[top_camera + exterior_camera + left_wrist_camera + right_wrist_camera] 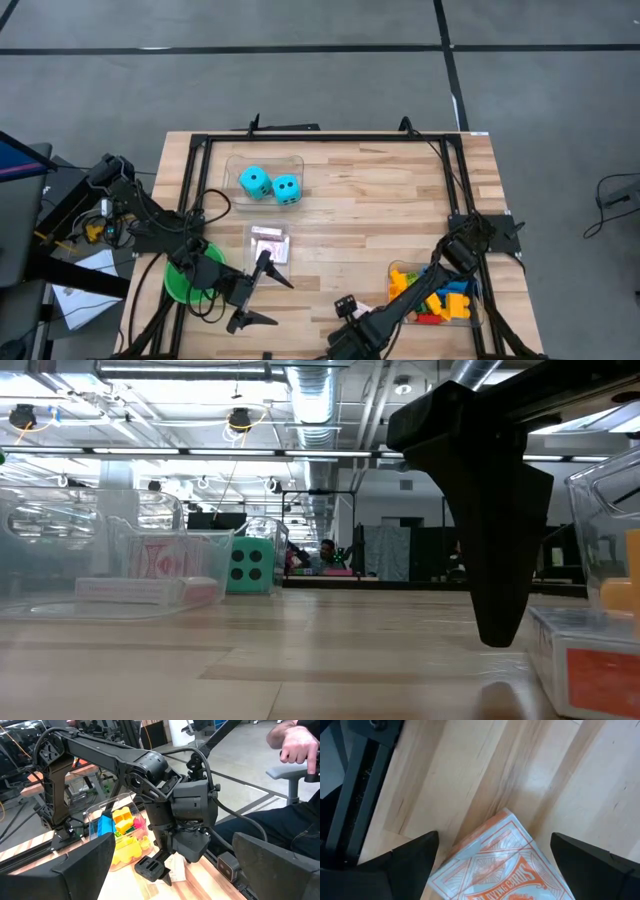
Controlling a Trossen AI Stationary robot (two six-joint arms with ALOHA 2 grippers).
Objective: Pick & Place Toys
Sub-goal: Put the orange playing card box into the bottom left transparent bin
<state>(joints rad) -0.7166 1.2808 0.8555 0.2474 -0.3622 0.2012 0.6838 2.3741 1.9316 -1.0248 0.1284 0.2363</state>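
Fingers of right gripper spread over card pack, unseen from above, left gripper released

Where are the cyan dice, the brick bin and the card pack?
cyan dice [254, 181]: high view, left die's top face.
brick bin [398, 268]: high view, its rim corner.
card pack [502, 865]: right wrist view, printed face.
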